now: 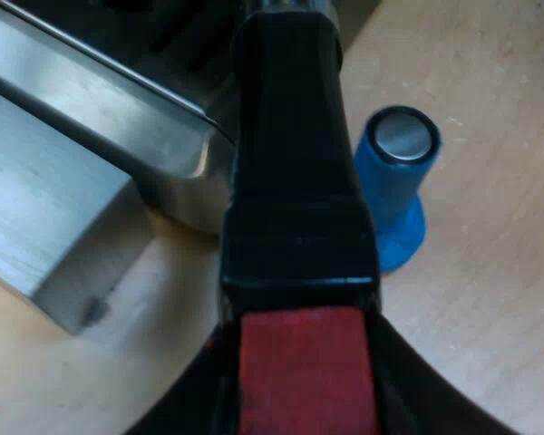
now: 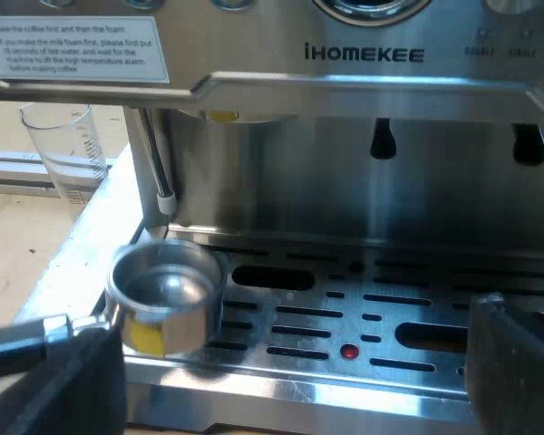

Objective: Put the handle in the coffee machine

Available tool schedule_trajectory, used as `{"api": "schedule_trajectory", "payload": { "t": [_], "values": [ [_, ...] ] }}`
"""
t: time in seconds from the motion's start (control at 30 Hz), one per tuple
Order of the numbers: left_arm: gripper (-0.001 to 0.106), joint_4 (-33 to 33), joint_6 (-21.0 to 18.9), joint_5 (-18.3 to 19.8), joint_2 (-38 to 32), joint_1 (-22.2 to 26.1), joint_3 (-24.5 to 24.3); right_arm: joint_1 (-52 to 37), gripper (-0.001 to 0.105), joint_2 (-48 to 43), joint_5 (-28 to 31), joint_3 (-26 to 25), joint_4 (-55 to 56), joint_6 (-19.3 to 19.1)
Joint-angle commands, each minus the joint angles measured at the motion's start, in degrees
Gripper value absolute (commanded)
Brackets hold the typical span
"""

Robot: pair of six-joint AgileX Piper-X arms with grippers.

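The left claw [image 1: 308,385] is closed on the holder [image 1: 295,181]: its black fingers [image 1: 195,399] press against both sides of the handle's red end [image 1: 306,372]. From there the dark handle runs away from the claw toward the machine [image 1: 91,118], passing beside the steel base. A blue tamper [image 1: 394,181] stands upright on the bench [image 1: 490,272] just beside the handle, its metal face turned up.

The right claw [image 2: 290,362] is wide and holds nothing. It faces the machine's front [image 2: 363,181], with one finger [image 2: 72,381] near the holder's handle and the other over the drip tray [image 2: 390,317].

The holder's metal cup [image 2: 168,294] sits low at the tray's front edge, open side up and below the steam wand [image 2: 154,163]. It is not locked into the machine. Whether it touches the tray I cannot tell. A glass [image 2: 63,145] stands on the bench beside the machine.
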Motion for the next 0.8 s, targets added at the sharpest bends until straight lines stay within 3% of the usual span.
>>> {"api": "schedule_trajectory", "payload": {
  "t": [0.03, 0.3, 0.53, 0.7, 0.8],
  "values": [
    [0.000, -0.7, 1.2, 4.3, 0.4, 0.0, -1.7, 0.1, 0.077, -0.1, 1.1, -0.1, -0.1, -0.2],
    [0.000, -0.9, 1.2, 11.1, 4.4, 0.0, -4.1, 0.1, 0.077, 1.7, 1.1, -0.1, -0.1, 0.7],
    [0.000, -2.9, 2.6, 12.1, 6.8, -0.8, -4.1, 0.1, 0.077, 5.9, 2.9, -0.1, -3.4, 0.1],
    [0.000, -3.9, 3.3, 11.7, 7.1, -3.3, -4.1, 0.1, 0.077, 9.0, 6.3, -0.1, -10.5, -7.2],
    [0.000, -6.7, 1.5, 11.7, 7.1, -4.7, -4.2, 0.1, 0.077, 10.0, 7.7, -0.1, -13.6, -7.6]
  ]
}}
